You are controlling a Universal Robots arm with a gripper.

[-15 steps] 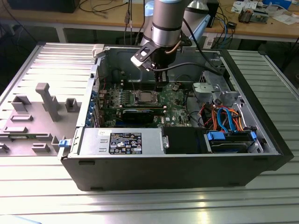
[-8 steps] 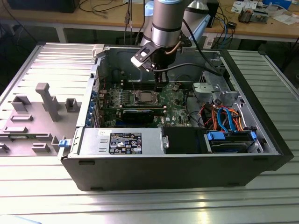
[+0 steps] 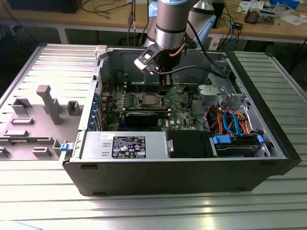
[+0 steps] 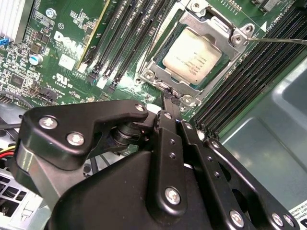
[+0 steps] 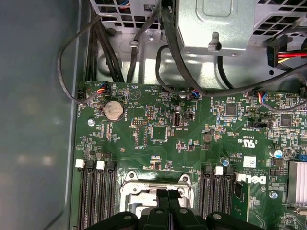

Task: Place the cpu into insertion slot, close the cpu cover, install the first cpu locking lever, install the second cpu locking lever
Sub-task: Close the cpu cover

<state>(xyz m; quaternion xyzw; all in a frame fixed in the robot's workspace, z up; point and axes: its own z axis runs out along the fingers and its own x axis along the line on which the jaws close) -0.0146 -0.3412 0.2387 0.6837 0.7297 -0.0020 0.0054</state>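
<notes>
Gripper (image 4: 168, 97) pinched shut w/ nothing in it, tip just beside cpu cover (image 4: 160, 60), already down over cpu (image 4: 194, 55). Prob. lever (image 4: 280, 41) step: push slow & straight.

cpu (image 4: 194, 57): silvery square, flat in socket | cpu cover (image 4: 154, 64): metal frame, down over it

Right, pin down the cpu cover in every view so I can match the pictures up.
Exterior view: the cpu cover lies on the motherboard, just to the exterior view's left of the pincer.
Second wrist view: silvery frame around the cpu, just past the pincer tips.
First wrist view: partly hidden behind the pincer tips.
Shared landmark: black memory slots flank it on both sides.
</notes>
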